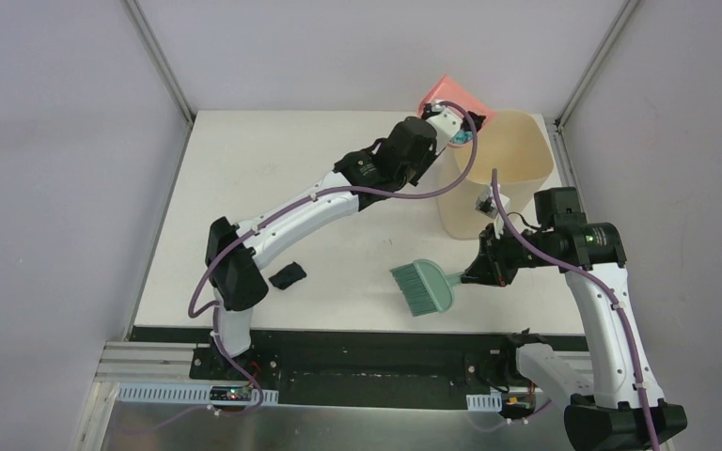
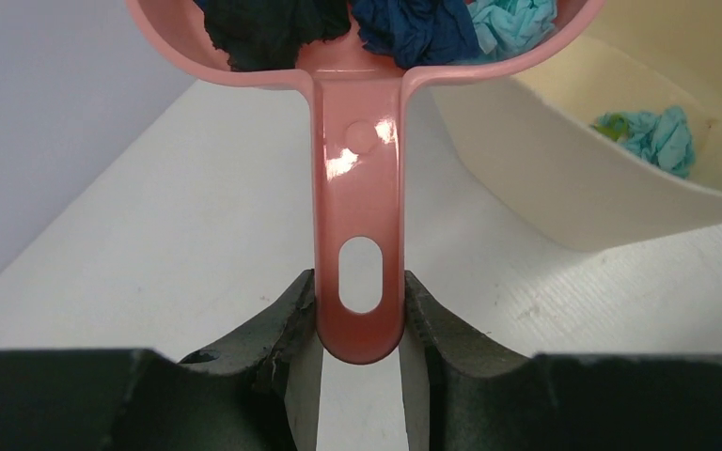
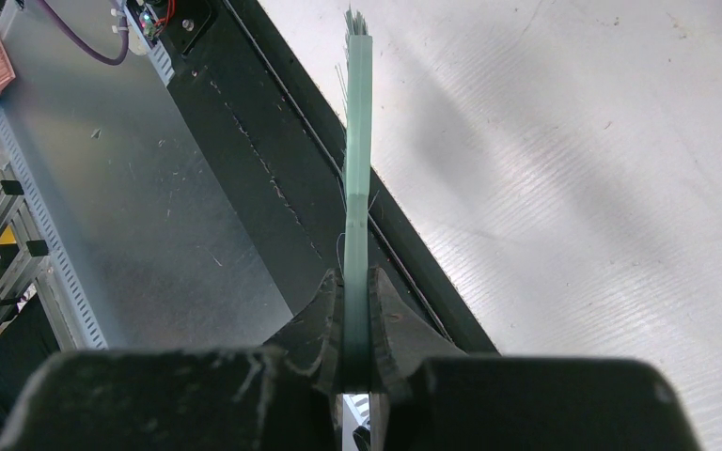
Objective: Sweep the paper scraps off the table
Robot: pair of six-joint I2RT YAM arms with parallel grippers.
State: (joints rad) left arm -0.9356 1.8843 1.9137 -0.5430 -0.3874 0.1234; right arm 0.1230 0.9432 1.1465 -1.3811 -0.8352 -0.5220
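From above only: black paper scrap (image 1: 288, 275) on the worktop (image 1: 244, 160) beside left arm (image 1: 282, 214). Right fingers (image 3: 321, 324) clamped on teal brush (image 1: 423, 287), left fingers (image 2: 287, 319) on pink dustpan handle (image 2: 357, 188). Left wrist and from above: scraps inside it. Left wrist only: teal scrap (image 2: 658, 136) in beige bin (image 2: 545, 178).

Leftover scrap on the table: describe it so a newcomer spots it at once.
Start at the white table, near-left area, beside the left arm's dark lower joint. A small black paper scrap lies there alone on the bare surface. The other visible scraps sit in the pink dustpan or the beige bin; only this one is on the tabletop.
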